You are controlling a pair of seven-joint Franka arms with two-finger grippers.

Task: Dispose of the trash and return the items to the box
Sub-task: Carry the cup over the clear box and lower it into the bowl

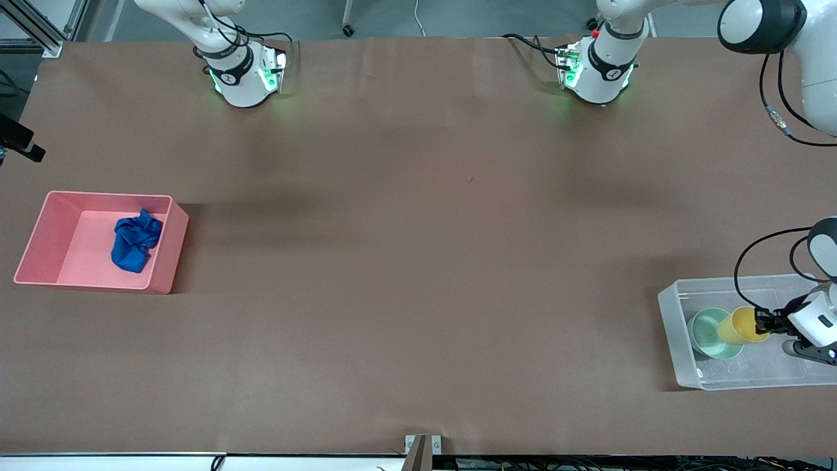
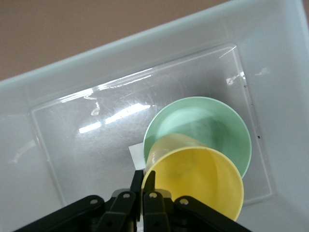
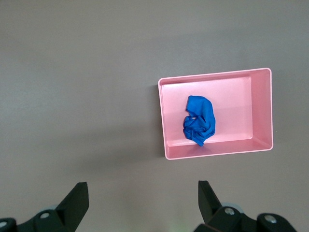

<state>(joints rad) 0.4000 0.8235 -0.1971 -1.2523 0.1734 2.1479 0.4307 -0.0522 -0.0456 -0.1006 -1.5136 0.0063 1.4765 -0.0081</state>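
Yellow cup going into the clear tub; blue cloth already in the pink bin.

Nearest the front camera, at the left arm's end of the tabletop (image 1: pixel 418 275), sits the clear plastic tub (image 1: pixel 673 340), with the mint-green bowl (image 1: pixel 709 333) resting on its floor. Over the tub, the left hand (image 1: pixel 764 324) is clamped on the rim of the yellow cup (image 1: pixel 739 325), its fingers (image 2: pixel 145 186) pinched together on the wall; the cup hangs tilted, overlapping the bowl, seemingly so it can be let go beside or into it. Slightly farther back, at the right arm's end, the blue cloth wad (image 1: pixel 135 241) lies inside the pink bin (image 1: pixel 39 242), so the trash step looks finished. The right hand (image 3: pixel 143 203) waits high above the bare tabletop beside that bin, fingers wide apart and holding nothing.
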